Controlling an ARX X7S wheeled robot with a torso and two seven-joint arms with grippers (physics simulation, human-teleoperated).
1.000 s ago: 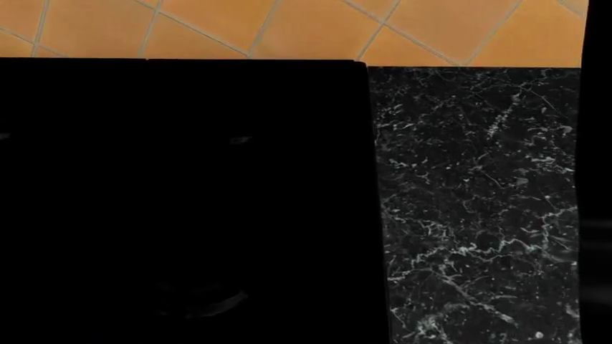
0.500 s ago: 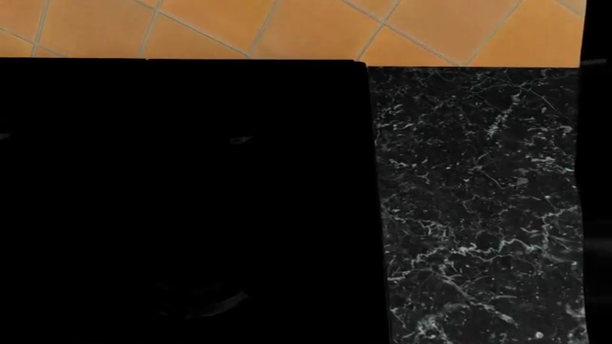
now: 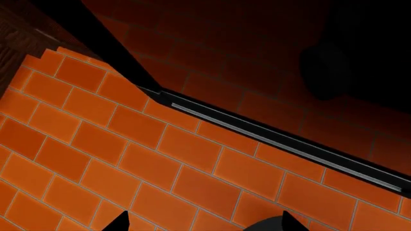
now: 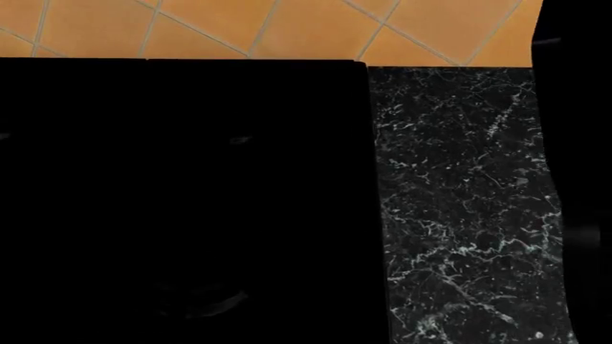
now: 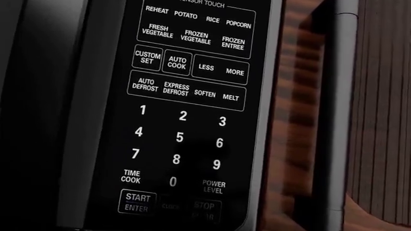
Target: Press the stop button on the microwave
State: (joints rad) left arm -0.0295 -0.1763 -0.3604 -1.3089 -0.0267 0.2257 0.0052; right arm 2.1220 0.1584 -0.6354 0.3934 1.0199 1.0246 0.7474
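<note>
The right wrist view is close on the microwave's black control panel (image 5: pixel 186 96). The STOP button (image 5: pixel 207 210) sits at the panel's lower corner, dim in shadow, beside CLOCK and the START/ENTER button (image 5: pixel 137 202). No fingers of my right gripper show there. In the head view a dark shape (image 4: pixel 578 143) at the right edge is probably my right arm. My left gripper (image 3: pixel 204 226) is open and empty, its two black fingertips (image 3: pixel 119 224) pointing at an orange tiled floor (image 3: pixel 128 159). The microwave does not show in the head view.
The head view looks down on a large black surface (image 4: pixel 182 201), a black marble counter (image 4: pixel 459 201) and orange tiles (image 4: pixel 287 29). A wooden cabinet (image 5: pixel 378 120) stands beside the microwave. A dark metal-edged bar (image 3: pixel 276 139) crosses the view above the tiled floor.
In the head view the dark shape at the right edge has spread leftward, covering more of the marble counter and the tile corner. Nothing else has moved.
</note>
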